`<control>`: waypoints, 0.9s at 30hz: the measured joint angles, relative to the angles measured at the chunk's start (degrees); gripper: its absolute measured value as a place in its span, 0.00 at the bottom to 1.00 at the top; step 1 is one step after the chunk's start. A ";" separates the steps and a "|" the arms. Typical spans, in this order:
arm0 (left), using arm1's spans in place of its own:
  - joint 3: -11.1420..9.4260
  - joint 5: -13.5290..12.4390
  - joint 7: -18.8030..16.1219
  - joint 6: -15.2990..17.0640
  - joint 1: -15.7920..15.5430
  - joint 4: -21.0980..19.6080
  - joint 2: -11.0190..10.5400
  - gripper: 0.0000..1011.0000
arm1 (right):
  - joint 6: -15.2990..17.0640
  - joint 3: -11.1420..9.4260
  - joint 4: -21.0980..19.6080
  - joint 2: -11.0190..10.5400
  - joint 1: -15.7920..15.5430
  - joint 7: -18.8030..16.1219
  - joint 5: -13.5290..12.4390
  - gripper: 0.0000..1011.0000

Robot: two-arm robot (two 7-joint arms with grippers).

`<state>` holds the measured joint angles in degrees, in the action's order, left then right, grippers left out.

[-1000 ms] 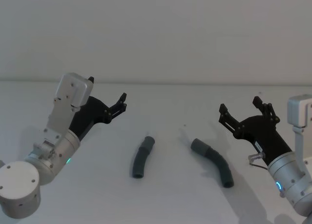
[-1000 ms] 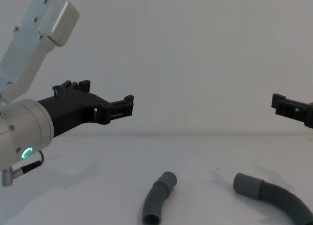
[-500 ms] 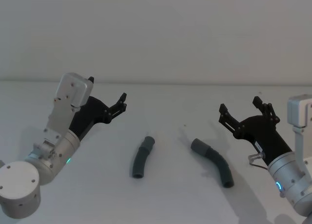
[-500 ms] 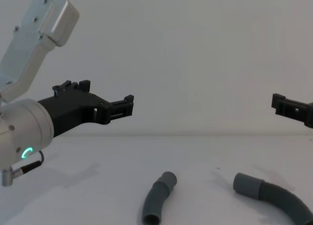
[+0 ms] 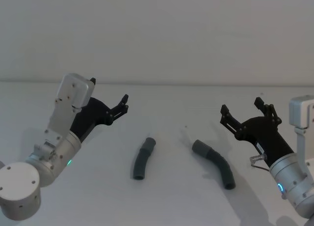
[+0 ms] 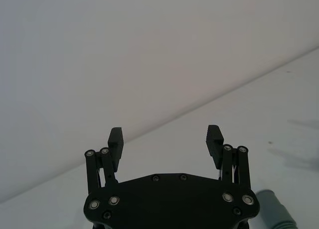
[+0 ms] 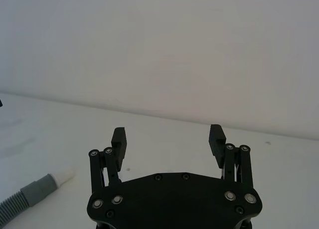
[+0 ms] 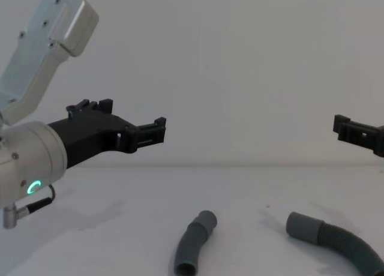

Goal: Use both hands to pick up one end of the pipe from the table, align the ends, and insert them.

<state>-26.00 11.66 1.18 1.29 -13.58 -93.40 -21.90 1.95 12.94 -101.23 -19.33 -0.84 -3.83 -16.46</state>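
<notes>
At the left of the head view, the left gripper [image 5: 109, 88] hangs above the table [image 5: 171, 201], its fingers spread wide and holding nothing. To its right, in the lower middle, the short bent tube [image 5: 142, 159] lies flat on the table, its upper cuff [image 5: 150, 143] tilted up and to the right. Further right, apart from it, lies the longer hose [image 5: 216, 164], the hose cuff [image 5: 198, 146] at its upper left end. Near the right edge the right gripper [image 5: 241, 105] hovers, fingers likewise spread and empty.
</notes>
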 joint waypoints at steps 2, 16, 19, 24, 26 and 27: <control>0.02 0.33 0.42 0.74 0.04 -0.30 -0.02 0.99 | 0.00 0.00 0.00 0.00 0.00 0.00 0.00 1.00; 0.85 4.04 1.97 9.76 1.65 -4.35 0.26 0.99 | 0.00 0.00 0.00 0.00 0.00 0.00 0.00 1.00; 1.11 5.04 2.05 12.71 2.05 -5.53 0.43 0.99 | 0.00 0.00 0.00 0.00 0.00 0.00 0.00 0.99; 1.38 6.62 2.40 17.80 2.47 -7.42 0.66 0.99 | 0.00 0.00 0.00 0.00 0.00 0.00 0.00 1.00; 1.39 7.01 2.62 19.12 2.48 -7.80 0.68 0.99 | 0.00 0.00 0.00 0.00 0.00 0.00 0.00 1.00; 1.38 7.20 2.76 19.78 2.48 -8.02 0.68 0.99 | 0.00 0.00 0.00 0.00 0.00 0.00 0.00 1.00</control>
<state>-24.62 18.86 3.95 21.07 -11.10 -101.43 -21.22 1.95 12.94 -101.23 -19.33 -0.84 -3.83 -16.46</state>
